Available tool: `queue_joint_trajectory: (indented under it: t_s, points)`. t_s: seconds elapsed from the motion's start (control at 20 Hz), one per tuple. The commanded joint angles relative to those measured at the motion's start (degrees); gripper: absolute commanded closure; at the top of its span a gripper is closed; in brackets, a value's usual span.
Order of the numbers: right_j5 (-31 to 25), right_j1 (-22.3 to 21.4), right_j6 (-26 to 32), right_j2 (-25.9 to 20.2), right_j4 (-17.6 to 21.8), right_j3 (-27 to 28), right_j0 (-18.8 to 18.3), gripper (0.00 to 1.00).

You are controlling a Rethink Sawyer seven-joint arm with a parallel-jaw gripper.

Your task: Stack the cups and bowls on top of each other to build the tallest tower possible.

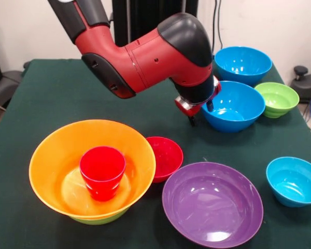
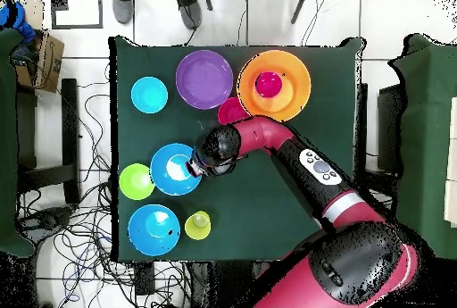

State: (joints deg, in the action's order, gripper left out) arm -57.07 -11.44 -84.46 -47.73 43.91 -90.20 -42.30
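A: Item one, far left of the front view?

B: The tower [image 1: 67,171]: a large orange bowl [image 1: 52,155] nested over a lime-green bowl [image 1: 101,218] (only a sliver of green rim shows beneath), with a red cup [image 1: 102,172] standing upright inside, mouth up.

A: Next along?

B: Small red bowl [image 1: 166,157], touching the orange rim. Then the purple bowl [image 1: 212,205], large, glossy, near the front edge of the green table [image 1: 52,93].

A: And the gripper?

B: The gripper [image 1: 199,111] straddles the rim of a medium blue bowl [image 1: 233,106], well apart from the tower. Two dark tips show below the red wrist; the jaws are open.

A: Further right?

B: Second medium blue bowl [image 1: 242,65] behind, ribbed green bowl [image 1: 276,98] beside, small blue bowl [image 1: 294,181] near the front right.

A: Anything only the overhead view lists?

B: A yellow cup [image 2: 197,225] by the table edge nearest the robot's base, hidden by the arm in the front view. There the wrist overlaps one blue bowl's rim.
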Motion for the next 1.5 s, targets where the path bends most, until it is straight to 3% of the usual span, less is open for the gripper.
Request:
queue_joint_trajectory:
  t_s: [0.05, 0.45, 1.5]
  points:
    - [4.2, 1.2, 15.6, 1.8, 5.6, -2.0, -0.1, 0.00]
    - [6.8, 2.3, 15.4, 1.2, 5.8, -2.8, -0.8, 0.00]
    - [5.3, 1.4, 15.5, 0.4, 4.4, -3.1, -0.8, 0.00]
